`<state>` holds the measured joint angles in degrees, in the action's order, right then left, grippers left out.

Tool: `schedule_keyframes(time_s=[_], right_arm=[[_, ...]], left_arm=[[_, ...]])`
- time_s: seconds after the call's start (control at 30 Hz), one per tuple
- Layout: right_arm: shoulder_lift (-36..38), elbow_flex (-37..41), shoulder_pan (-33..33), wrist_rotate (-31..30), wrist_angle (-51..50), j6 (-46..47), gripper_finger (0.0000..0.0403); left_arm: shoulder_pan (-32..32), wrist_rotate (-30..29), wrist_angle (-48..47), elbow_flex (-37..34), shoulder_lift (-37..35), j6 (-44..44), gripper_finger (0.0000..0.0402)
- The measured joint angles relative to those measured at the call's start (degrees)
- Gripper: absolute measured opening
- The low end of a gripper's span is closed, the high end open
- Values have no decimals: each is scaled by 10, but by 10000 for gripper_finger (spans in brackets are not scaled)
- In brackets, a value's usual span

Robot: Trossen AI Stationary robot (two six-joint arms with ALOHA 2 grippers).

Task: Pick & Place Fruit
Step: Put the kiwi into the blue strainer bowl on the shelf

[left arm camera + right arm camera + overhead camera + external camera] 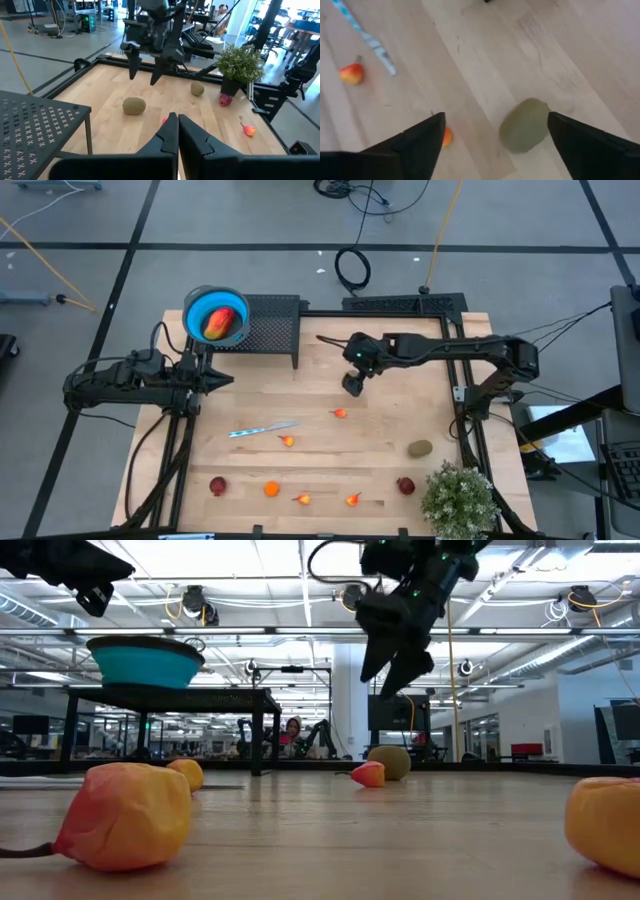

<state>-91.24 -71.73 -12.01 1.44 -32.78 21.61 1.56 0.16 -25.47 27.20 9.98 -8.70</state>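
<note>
So far only 1 orange-red fruit (221, 323) sits in the blue bowl (196, 307). My right tool (352, 384) hangs released right above a kiwi (524, 125); left tool (222, 381) clenched, empty. Plenty more fruit left on the surface (400, 405).

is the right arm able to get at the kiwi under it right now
Probably yes. The right gripper hangs open above the kiwi, which lies between the spread fingers on bare wood. Nothing sits against the kiwi; the nearest small orange fruit is off to one side.
</note>
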Motion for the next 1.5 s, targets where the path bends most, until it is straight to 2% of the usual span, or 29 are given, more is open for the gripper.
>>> schedule_keyframes(time_s=[0.2, 0.5, 0.6, 0.67, 0.83, 1.1, 1.33, 1.5], right_arm=[[-26, 0, -5, 2, 12, -33, 384], [-26, 0, -3, 3, 11, -44, 383], [-26, 0, -3, 1, 5, -46, 383], [-26, 0, -6, -5, -6, -38, 383], [-26, 0, -11, -71, -32, 9, 384], [-27, 21, -13, -107, -23, 62, 386], [-27, 53, -19, -104, -13, 92, 386], [-27, 72, -19, -104, 33, 92, 386]], left_arm=[[0, 5, 0, 0, 0, -2, 19], [0, 24, 0, 0, 0, -1, 2], [0, 24, 0, 0, 0, -2, 10], [0, 24, 0, 0, 0, -2, 17], [0, 24, 0, 0, 0, -4, 23], [0, 23, 0, 0, 0, 6, 24], [0, 23, 0, 0, 0, -4, 24], [0, 23, 0, 0, 0, -5, 24]])
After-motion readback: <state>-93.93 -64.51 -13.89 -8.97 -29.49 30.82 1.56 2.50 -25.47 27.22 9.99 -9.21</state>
